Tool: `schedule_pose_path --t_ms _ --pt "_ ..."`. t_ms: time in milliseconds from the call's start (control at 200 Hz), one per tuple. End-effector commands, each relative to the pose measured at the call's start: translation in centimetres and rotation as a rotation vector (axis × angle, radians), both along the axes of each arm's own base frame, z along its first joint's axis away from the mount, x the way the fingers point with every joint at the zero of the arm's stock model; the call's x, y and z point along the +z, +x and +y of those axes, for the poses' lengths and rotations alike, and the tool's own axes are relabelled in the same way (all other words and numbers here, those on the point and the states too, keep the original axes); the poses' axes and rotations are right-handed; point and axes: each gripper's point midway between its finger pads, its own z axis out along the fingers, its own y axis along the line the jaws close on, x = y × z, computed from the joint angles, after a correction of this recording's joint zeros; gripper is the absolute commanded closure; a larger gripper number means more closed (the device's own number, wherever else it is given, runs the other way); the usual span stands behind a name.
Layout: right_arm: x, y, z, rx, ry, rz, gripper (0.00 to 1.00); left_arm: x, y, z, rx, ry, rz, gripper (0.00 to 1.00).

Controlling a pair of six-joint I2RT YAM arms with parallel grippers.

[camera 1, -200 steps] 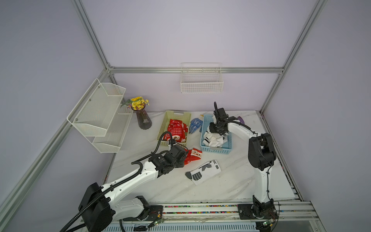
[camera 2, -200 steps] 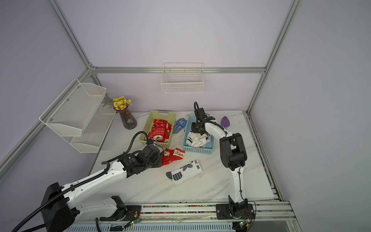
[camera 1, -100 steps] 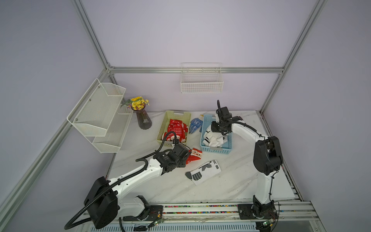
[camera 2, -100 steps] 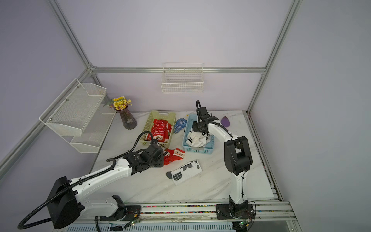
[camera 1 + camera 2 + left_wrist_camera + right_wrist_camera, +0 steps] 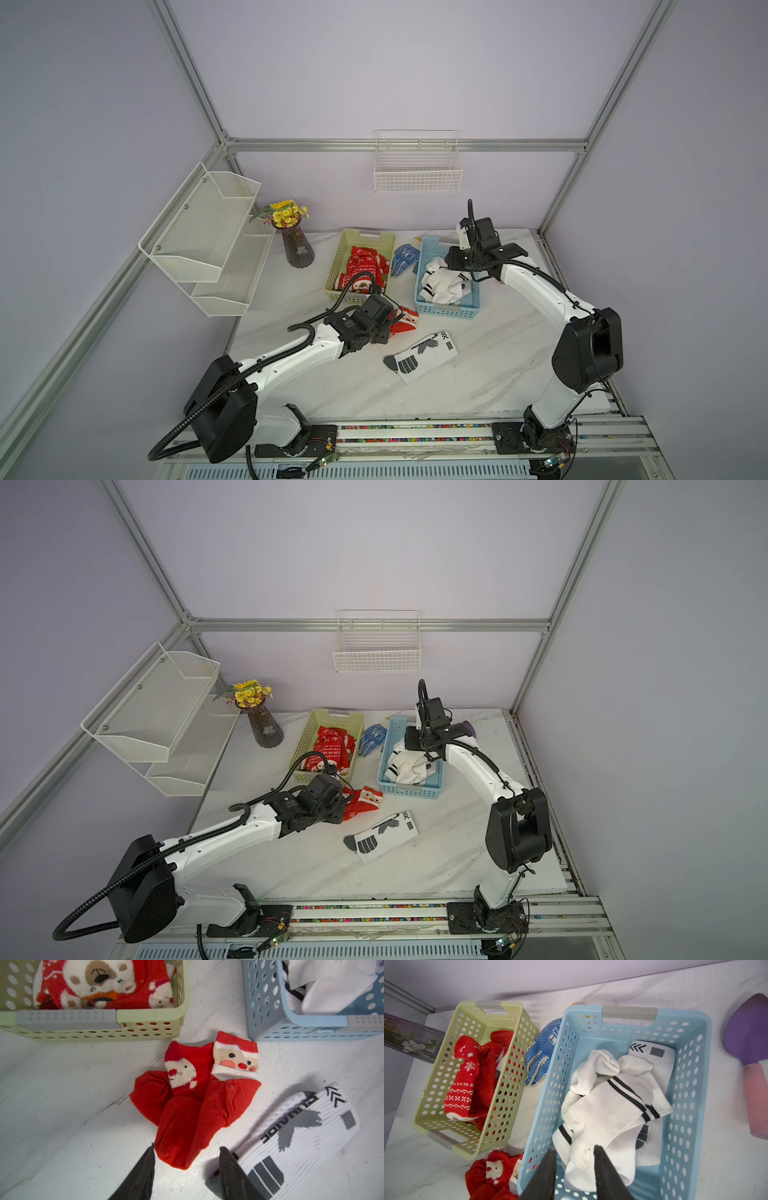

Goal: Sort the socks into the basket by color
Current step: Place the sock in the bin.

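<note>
Top views: both show a white marbled table with two baskets side by side at the back and an arm on each side.
Green basket: on the left; holds a heap of red socks with white snowflakes and stripes. The left wrist view shows a bear face on one.
Blue basket: on the right; holds a pile of white socks with black stripes.
Glove: blue, dotted, lying on the table between the two baskets.
Santa socks: a red bunch with Santa faces, on the table just in front of the gap between the baskets, outside both.
Loose sock: white with black and grey marks, flat on the table in front of the blue basket, just beside the Santa socks.
Left gripper: low over the table, jaws apart, one on each side of the toe end of the Santa socks, not closed on it.
Right gripper: above the blue basket, jaws a little apart, with a fold of white sock showing in the gap below them.
Vase: dark, with yellow flowers, left of the green basket.
Tool: purple and pink, on the table right of the blue basket.
</note>
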Motion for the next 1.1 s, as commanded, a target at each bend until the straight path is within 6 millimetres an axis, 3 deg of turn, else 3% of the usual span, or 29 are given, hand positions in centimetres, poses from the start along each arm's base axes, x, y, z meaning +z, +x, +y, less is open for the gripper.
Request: schedule_pose_path --t_ms 0,155,725,1095 --pt "1.3 -0.3 -0.2 -0.004 0.025 -0.024 0.66 0.2 0.8 -0.5 -0.023 -0.025 -0.024 0.53" --pt "1.2 -0.4 0.1 0.004 0.034 -0.014 0.66 -0.8 0.6 -0.4 -0.029 -0.041 -0.011 0.57" --pt "1.4 -0.7 0.4 0.012 0.052 -0.015 0.66 -2.7 -1.5 0.3 -0.040 -0.065 0.050 0.58" --pt "1.4 -0.9 1.0 0.025 0.049 -0.006 0.66 -3.8 -0.3 -1.1 -0.052 -0.072 0.054 0.70"
